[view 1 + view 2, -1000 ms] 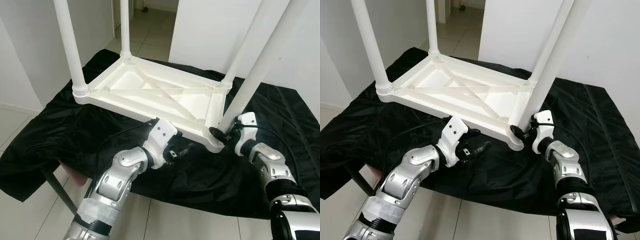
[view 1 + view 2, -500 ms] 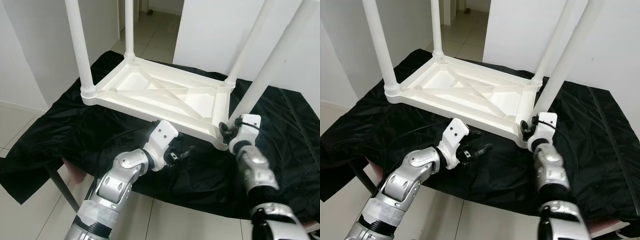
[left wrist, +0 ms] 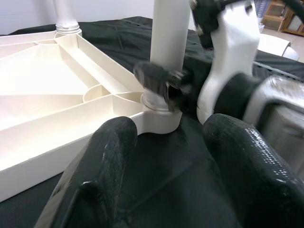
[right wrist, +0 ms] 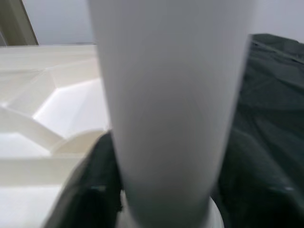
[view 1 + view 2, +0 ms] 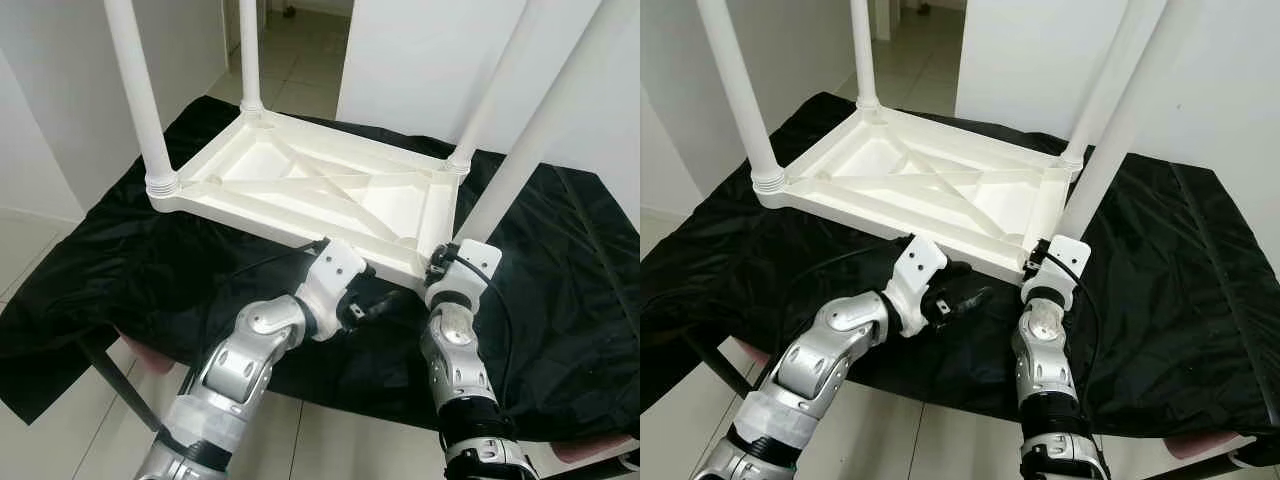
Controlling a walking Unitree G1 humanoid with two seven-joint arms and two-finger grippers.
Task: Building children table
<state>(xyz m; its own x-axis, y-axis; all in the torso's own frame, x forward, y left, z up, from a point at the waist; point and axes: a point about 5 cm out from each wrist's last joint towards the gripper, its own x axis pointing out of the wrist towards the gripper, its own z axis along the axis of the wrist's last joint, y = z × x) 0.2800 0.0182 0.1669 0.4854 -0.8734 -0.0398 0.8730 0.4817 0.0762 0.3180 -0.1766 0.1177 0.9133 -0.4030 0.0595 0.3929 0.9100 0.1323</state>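
On black cloth (image 5: 120, 270) — upturned white table (image 5: 300, 190), right pincer (image 3: 164, 80) clasping its leg (image 5: 520, 150).

left arm: silver, elbow bent, reaching forward from 7 o'clock toward centre
left end effector (image 5: 385, 300): black fingers (image 3: 107, 156) spread apart, holding nothing, pointing to 3 o'clock
right arm: forearm near upright, rising from 6 o'clock
right end effector (image 5: 437, 264): fingers (image 4: 95, 185) closed around a white leg base

white table (image 5: 330, 190), black cloth (image 5: 150, 270)
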